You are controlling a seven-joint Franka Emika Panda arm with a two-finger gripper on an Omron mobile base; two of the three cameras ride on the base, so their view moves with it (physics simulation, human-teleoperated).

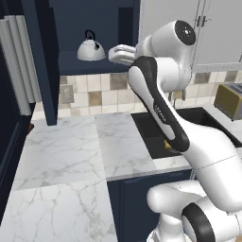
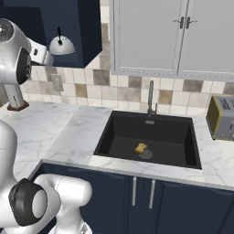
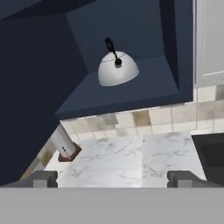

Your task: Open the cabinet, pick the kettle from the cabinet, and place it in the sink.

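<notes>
Kettle (image 3: pixel 117 69) sits in open cabinet (image 3: pixel 127 94), beyond spread fingers (image 3: pixel 43 178).

The arm (image 1: pixel 160 104) hides part of the sink (image 1: pixel 198 116).

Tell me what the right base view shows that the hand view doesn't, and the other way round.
Only the right base view shows the whole black sink with its faucet, a yellow sponge, the toaster and the grey double-door cabinets. Only the hand view shows the open gripper, its fingertips wide apart and empty. Both show the kettle sitting in the open navy cabinet, the marble counter and the white cylinder on a brown base.
</notes>
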